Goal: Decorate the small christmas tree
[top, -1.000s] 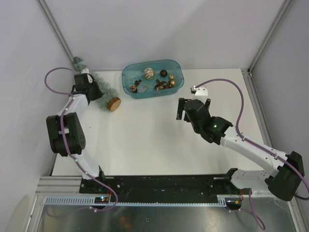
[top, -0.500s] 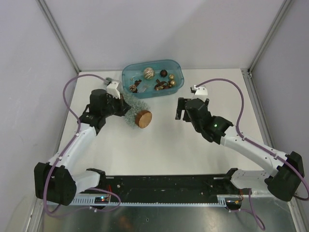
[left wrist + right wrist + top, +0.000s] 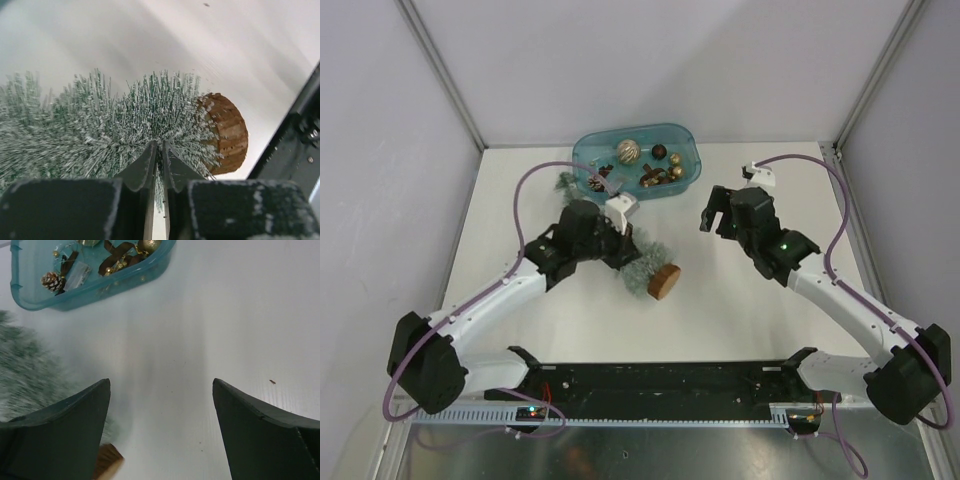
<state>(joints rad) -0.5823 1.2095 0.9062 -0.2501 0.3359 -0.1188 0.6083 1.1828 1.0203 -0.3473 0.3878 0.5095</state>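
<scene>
The small christmas tree [image 3: 645, 270] is tipped over on its side in front of the blue tub [image 3: 690, 178]. Its pointy top is just beside the tub's left end. Its round wood base [image 3: 666, 282] points away from the tub, toward the arms. The tree is lifted off the white table [image 3: 760, 320].

The left gripper [image 3: 620, 245] comes down on the tree from the side away from the tub. Its two fingers are squeezed almost together deep in the frosty needles, so it has hold of the tree. The left arm and its purple cable [image 3: 535, 180] hide the middle of the tree from above.

The right gripper [image 3: 718, 222] is in front of the tub's right end, apart from it. Its fingers [image 3: 65, 425] are spread wide with nothing between them.

Inside the tub are a pine cone [image 3: 51, 281], a striped ball [image 3: 628, 151] and some gold and brown bits.
</scene>
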